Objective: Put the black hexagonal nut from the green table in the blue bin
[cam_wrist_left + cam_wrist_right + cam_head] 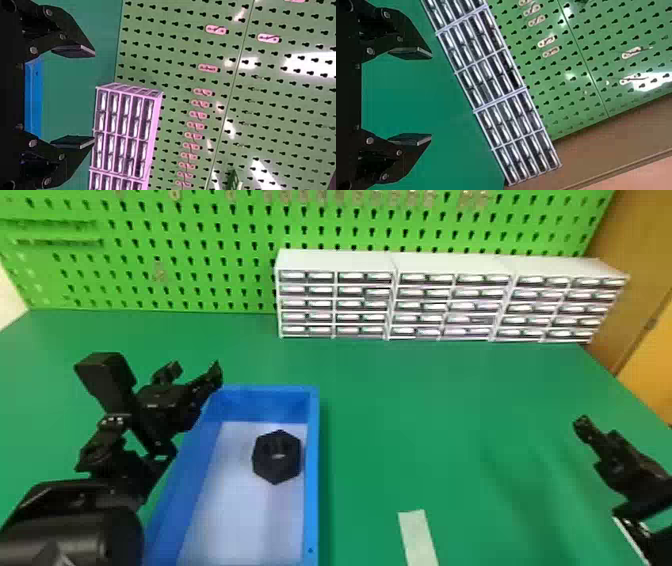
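Observation:
The black hexagonal nut (276, 457) lies flat on the pale floor of the blue bin (312, 470), close to its right wall. Over the bin's left side and far left corner is my left gripper (196, 373), apart from the nut; the left wrist view has this left gripper (94, 98) with its fingers wide apart and nothing between them. At the table's right side, well away from the bin, stands my right gripper (582, 435); in the right wrist view the same right gripper (431, 97) is open and holds nothing.
White drawer cabinets (335, 302) line the back of the green table (425, 415), against a green pegboard (200, 250). A pale strip of tape (418, 537) is stuck to the table near the front, right of the bin.

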